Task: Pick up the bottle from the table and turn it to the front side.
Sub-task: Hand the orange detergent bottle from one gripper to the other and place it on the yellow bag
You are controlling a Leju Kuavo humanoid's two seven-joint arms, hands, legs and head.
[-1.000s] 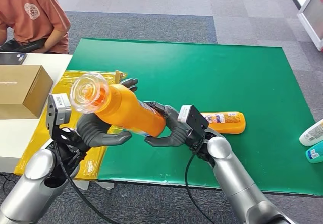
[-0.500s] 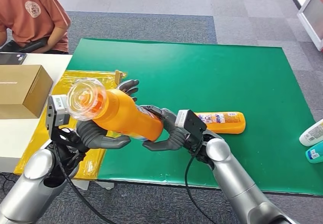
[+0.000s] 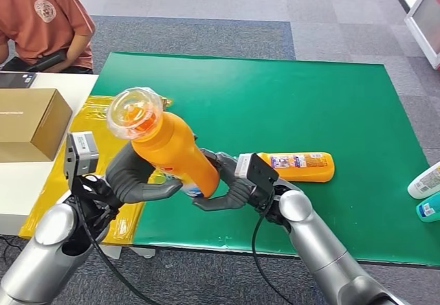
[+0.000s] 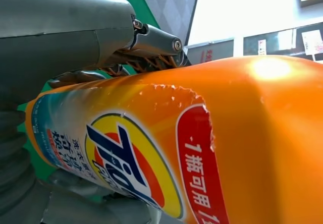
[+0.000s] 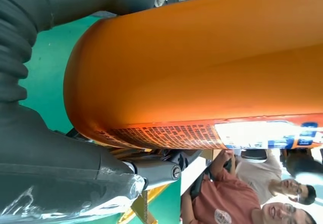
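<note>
Item 1, green mat (image 3: 322, 113): covers the table ahead of me, running far and right.

Item 2, yellow sheet (image 3: 83, 116): lies along the mat's left edge, next to a cardboard box (image 3: 28, 123) on the white side table.

Item 3, bottle (image 3: 171, 147): orange detergent bottle, lifted clear of the mat at its near left corner, tilted with its clear cap (image 3: 134, 113) up and to the left. My left wrist view shows the main brand label (image 4: 125, 168), my right wrist view the fine-print panel.

Item 4, left hand (image 3: 137, 178): fingers wrapped under the bottle's middle, gripping it.

Item 5, right hand (image 3: 225, 185): fingers curled around the bottle's base, holding it.

Item 6, second orange bottle (image 3: 301, 166): flat on the mat just right of my right hand (not mine to move).

Handling note: I judge the turn is under way; roll slowly about the long axis, one hand firm while the other regrips, until the brand label faces front.
</note>
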